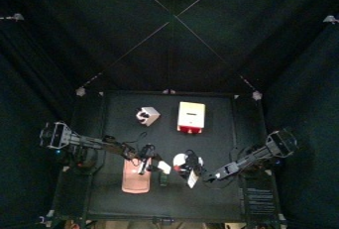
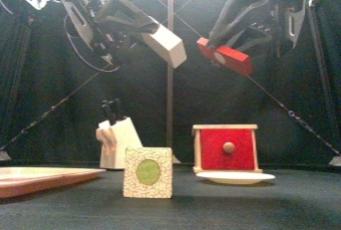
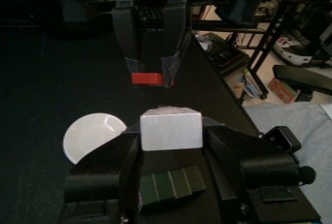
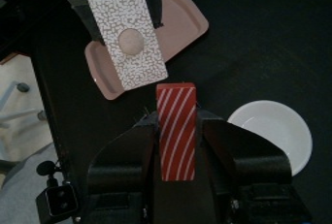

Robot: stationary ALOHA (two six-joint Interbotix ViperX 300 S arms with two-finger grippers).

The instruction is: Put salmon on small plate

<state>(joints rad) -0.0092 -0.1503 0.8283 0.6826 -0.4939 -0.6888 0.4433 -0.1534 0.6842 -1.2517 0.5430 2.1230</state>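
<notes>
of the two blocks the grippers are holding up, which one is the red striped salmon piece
The red-and-white striped block in the right gripper. The left gripper holds a speckled white block instead.

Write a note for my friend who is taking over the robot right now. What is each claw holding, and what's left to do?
Left gripper: shut on a white block, held high above the table.
Right gripper: shut on the red striped salmon, also held high.
Small plate: on the table in front of the red box, nothing on it.
Pink tray: front left.
Done: salmon picked up.
Left: join it to the white block, then lower them onto the small plate and let go.
</notes>
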